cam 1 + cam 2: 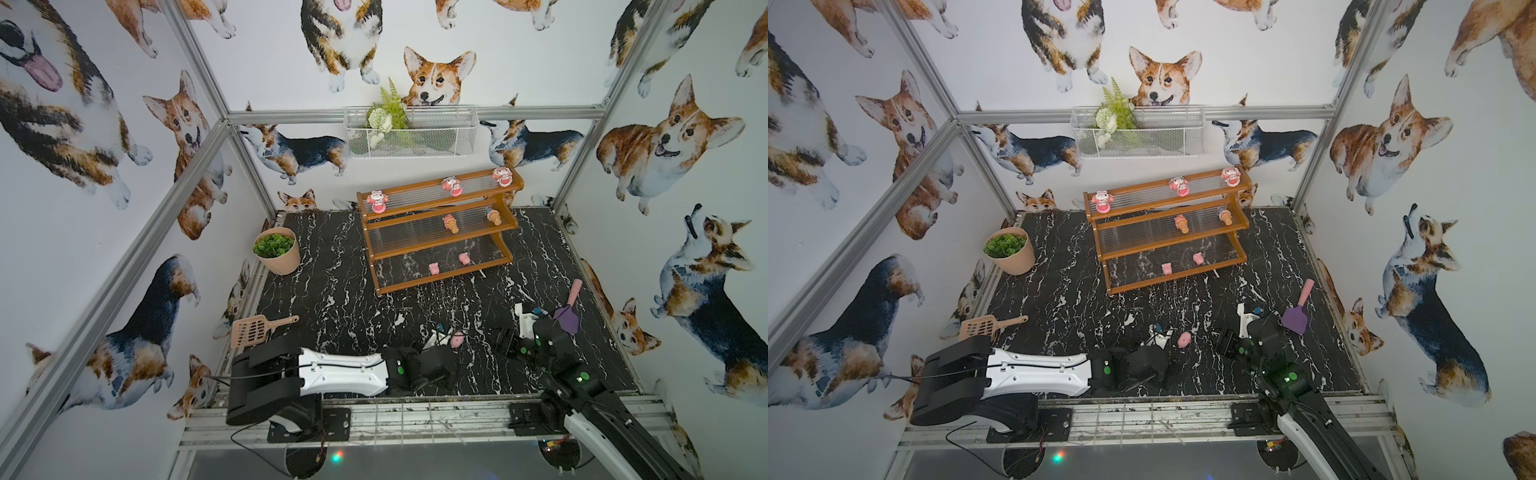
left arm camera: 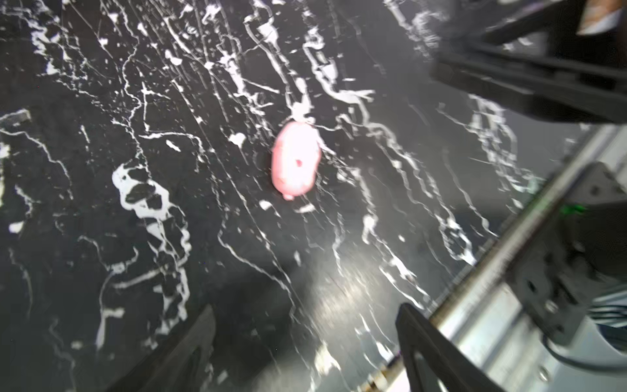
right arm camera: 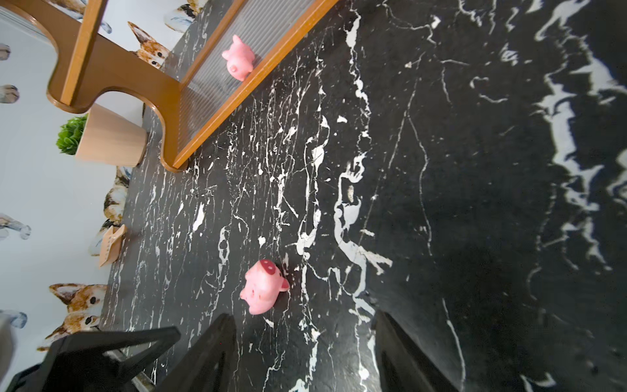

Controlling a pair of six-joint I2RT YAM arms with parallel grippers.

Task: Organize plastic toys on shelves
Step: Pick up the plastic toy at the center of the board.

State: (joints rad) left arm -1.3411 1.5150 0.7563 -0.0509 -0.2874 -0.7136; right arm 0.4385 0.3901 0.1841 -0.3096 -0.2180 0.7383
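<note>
Black film veined in white covers the worktop (image 1: 332,291), glossy enough to throw glare in the left wrist view. Nearest me lies the one loose pig (image 1: 457,340), on its side on the bare worktop, a smooth, rounded pink blob that looks rubbery. My left jaws stand wide apart and empty just beside it. My right jaws gape too, holding nothing, and point at it from the opposite side.

My worry is that two sets of jaws on one toy could clash, or that a pinch on that slick curve could squirt it away.

Farther back stand the shelves (image 1: 444,277), made of orange-brown wood with clear ribbed panels. They carry two pigs (image 1: 434,268) on the lowest tier, two cones (image 1: 451,223) above and three dolls (image 1: 377,201) on top. A clumsy placement could topple the pigs.
</note>
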